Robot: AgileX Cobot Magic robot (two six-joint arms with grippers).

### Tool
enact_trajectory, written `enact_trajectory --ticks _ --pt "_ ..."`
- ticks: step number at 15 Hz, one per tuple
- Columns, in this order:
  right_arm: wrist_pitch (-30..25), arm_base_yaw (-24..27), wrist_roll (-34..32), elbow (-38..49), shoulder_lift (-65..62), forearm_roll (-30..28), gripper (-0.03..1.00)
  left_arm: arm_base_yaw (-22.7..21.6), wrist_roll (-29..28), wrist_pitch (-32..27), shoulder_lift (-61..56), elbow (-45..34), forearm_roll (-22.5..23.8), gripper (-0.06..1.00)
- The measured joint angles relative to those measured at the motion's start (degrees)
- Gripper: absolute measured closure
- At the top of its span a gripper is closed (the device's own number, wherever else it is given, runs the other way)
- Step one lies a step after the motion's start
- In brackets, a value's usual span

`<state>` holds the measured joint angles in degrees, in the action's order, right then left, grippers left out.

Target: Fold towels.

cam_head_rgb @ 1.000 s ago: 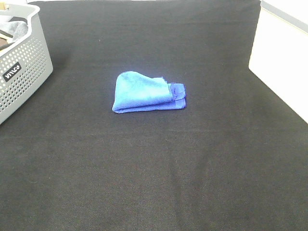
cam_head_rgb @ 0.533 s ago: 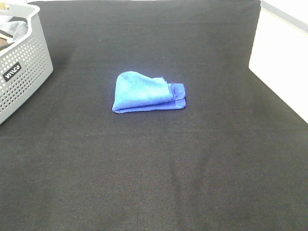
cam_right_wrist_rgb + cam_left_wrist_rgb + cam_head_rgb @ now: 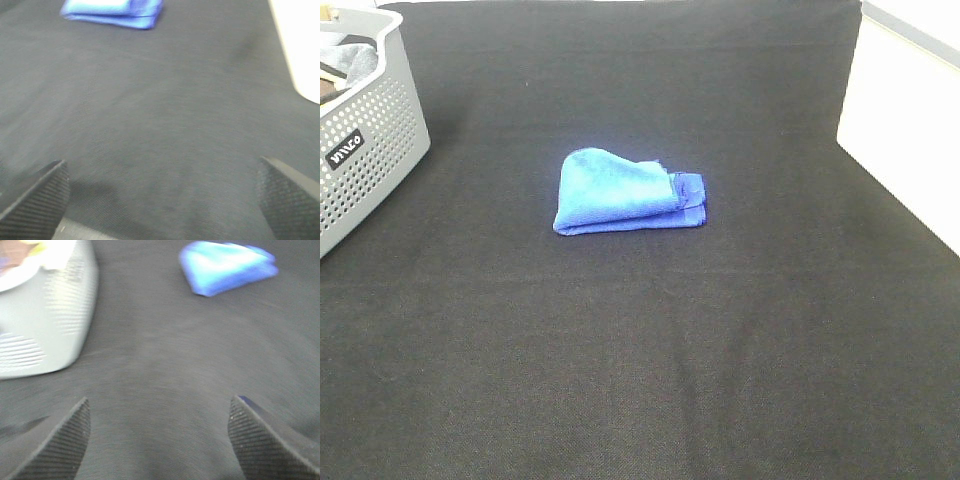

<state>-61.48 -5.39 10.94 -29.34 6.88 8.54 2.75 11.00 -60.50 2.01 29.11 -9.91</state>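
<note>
A royal-blue towel [image 3: 625,192] lies folded into a small bundle in the middle of the black table, its darker hem at the right end. It also shows in the left wrist view [image 3: 225,266] and the right wrist view [image 3: 114,12], far from both grippers. My left gripper [image 3: 159,440] is open and empty over bare cloth near the basket. My right gripper [image 3: 162,200] is open and empty over bare cloth. Neither arm shows in the exterior high view.
A perforated grey basket [image 3: 365,140] with a grey cloth inside stands at the far left; it also shows in the left wrist view [image 3: 45,315]. The black table cover [image 3: 640,350] ends at the right, where a white surface [image 3: 900,130] begins.
</note>
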Motion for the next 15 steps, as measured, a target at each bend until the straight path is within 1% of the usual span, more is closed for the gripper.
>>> enact_trajectory --ticks 1,2,8,15 --pt "0.0 3.9 0.0 0.0 0.0 0.0 0.03 -2.0 0.0 0.0 -1.8 0.0 0.0 0.21" --pt "0.0 5.0 0.0 0.0 -0.4 0.0 0.03 -2.3 0.0 0.1 -2.2 0.0 0.0 0.21" --pt "0.0 5.4 0.0 0.1 -7.0 0.1 0.03 -2.6 0.0 0.1 -2.2 0.0 0.0 0.21" --pt "0.0 5.4 0.0 0.2 -7.2 0.1 0.03 -2.6 0.0 0.1 -2.3 0.0 0.0 0.21"
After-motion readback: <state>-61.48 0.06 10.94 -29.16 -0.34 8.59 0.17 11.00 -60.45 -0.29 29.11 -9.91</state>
